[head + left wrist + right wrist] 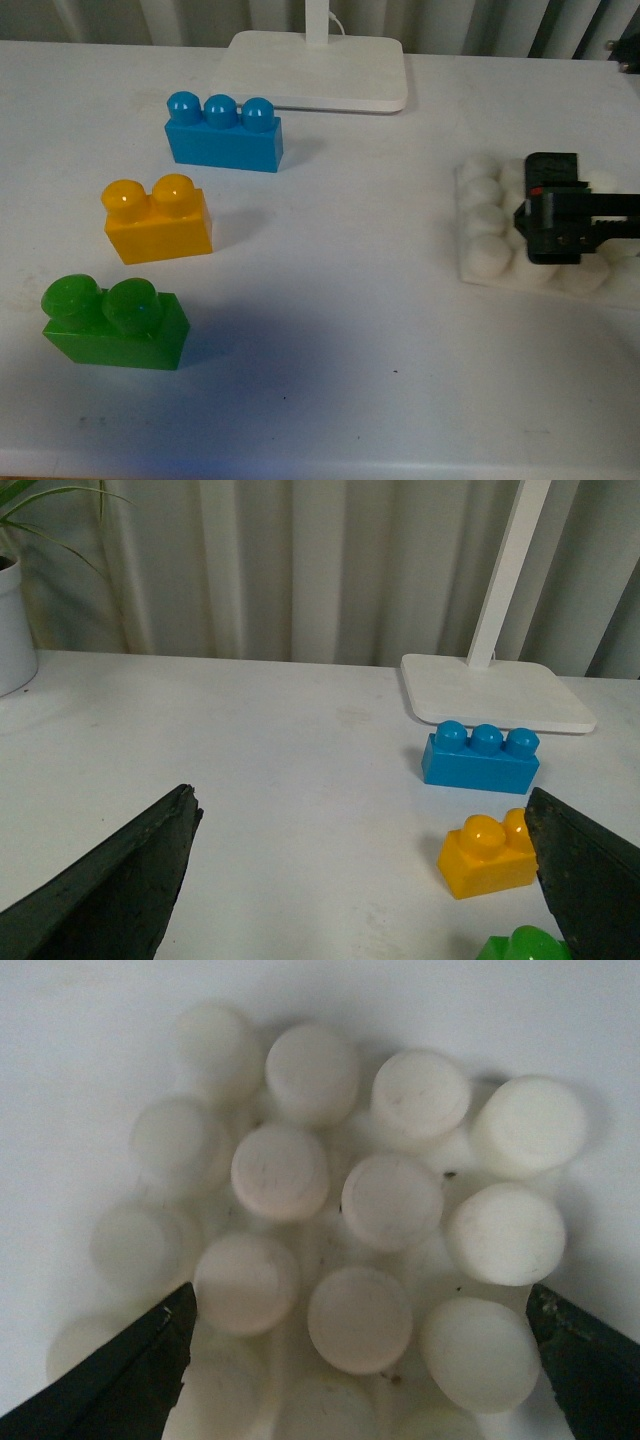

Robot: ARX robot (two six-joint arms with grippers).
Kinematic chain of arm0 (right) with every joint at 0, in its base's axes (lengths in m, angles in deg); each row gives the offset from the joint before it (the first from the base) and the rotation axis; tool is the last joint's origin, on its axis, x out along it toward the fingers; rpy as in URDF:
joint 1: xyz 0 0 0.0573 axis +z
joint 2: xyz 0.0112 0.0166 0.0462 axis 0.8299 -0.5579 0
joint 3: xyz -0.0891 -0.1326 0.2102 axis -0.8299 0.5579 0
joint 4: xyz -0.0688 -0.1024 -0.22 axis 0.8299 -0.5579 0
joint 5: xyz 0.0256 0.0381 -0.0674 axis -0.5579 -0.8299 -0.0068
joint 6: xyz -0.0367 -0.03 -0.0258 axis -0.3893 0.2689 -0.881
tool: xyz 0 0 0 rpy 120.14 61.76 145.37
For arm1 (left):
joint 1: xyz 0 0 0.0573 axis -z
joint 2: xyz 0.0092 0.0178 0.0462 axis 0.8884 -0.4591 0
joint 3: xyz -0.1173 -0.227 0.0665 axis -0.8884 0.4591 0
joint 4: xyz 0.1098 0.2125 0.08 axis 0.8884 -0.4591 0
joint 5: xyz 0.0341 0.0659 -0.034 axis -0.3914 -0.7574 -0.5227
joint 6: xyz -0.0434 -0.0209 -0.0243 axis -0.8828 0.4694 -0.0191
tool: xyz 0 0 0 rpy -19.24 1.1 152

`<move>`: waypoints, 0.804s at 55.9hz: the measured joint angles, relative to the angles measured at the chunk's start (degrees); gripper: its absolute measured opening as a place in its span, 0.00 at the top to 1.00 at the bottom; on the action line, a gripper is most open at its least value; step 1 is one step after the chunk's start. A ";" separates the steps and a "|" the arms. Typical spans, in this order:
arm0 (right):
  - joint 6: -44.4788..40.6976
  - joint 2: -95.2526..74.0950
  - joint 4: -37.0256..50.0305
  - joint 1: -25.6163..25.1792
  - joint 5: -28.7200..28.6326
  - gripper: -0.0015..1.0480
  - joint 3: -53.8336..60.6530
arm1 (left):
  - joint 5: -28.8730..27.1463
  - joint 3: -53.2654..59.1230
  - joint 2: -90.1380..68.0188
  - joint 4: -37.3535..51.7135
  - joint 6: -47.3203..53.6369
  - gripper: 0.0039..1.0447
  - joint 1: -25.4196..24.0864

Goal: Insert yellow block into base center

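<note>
Yellow block stands well apart from the base

Front: the block stands upright on the white worktop, between the blue brick and the green brick. The right arm reaches over the studded base.
Left wrist: the left fingers are spread wide and empty, with the block beyond them.
Right wrist: the right fingers are wide apart over the base studs, gripping nothing.

The right claw hides part of the base, and the green brick is cut off in the left wrist view.
</note>
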 joint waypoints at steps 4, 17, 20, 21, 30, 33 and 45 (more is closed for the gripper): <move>4.20 -0.90 -0.09 3.43 -0.20 0.08 -0.22 | 0.02 0.00 0.00 0.00 0.00 0.06 0.00; 7.96 -3.06 0.79 9.75 2.47 0.08 -1.88 | 0.00 0.00 0.00 0.00 0.00 0.06 0.00; 7.91 -3.37 0.98 10.14 2.60 0.08 -2.12 | 0.00 0.00 0.00 0.00 -0.02 0.06 0.00; 7.91 -3.45 0.98 10.23 2.58 0.08 -2.19 | 0.00 0.00 0.00 0.00 -0.02 0.06 0.00; 6.27 -3.48 1.11 10.56 1.40 0.08 -2.23 | 0.00 0.00 0.00 0.00 0.00 0.06 0.00; 5.42 -3.50 1.14 10.60 0.66 0.08 -2.23 | 0.00 0.00 0.00 0.00 0.00 0.06 0.00; 3.74 -3.61 1.31 10.62 -0.85 0.08 -2.34 | 0.00 0.00 0.00 0.00 0.00 0.06 0.00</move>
